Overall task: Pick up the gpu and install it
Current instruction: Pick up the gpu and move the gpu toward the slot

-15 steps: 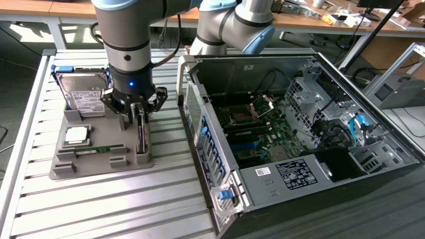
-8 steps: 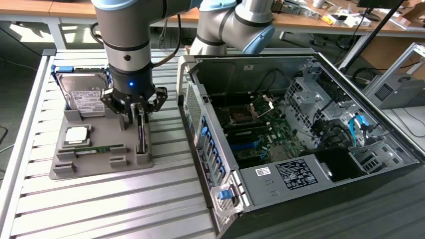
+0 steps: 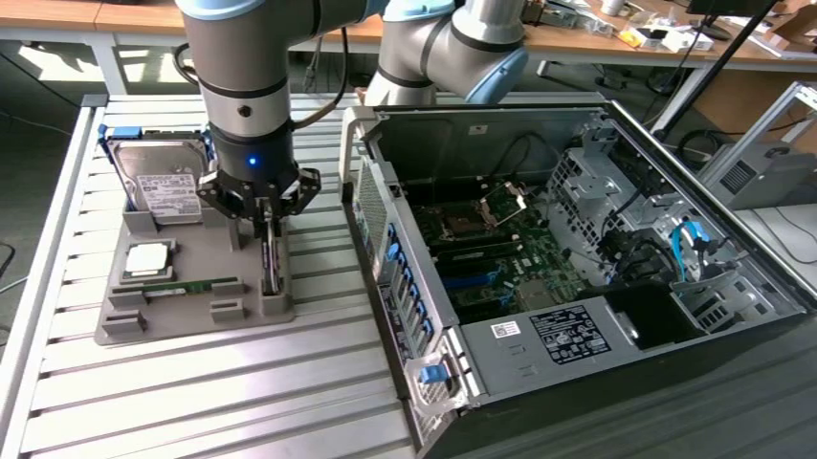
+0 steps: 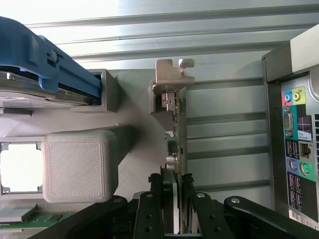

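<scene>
Claw (image 3: 266, 228) (image 4: 174, 178) gripped the upright graphics card (image 3: 270, 266) (image 4: 179, 124), its jaws narrowed against both faces. An open computer case (image 3: 396, 273) (image 4: 299, 124) lay along the tabletop's (image 3: 191, 406) edge at the exterior view's right. Beside it sat a gray tray (image 3: 191, 325). A hard drive (image 3: 160, 182) stood at the tray's far end, and the card stood along the tray edge nearest the case.

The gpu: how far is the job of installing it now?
Done: the grasp; the gpu stands on edge in its slot of the grey holder. In hand: the hand is at the card's upper edge. Left: the lift and the install into the open computer case beside it.
</scene>
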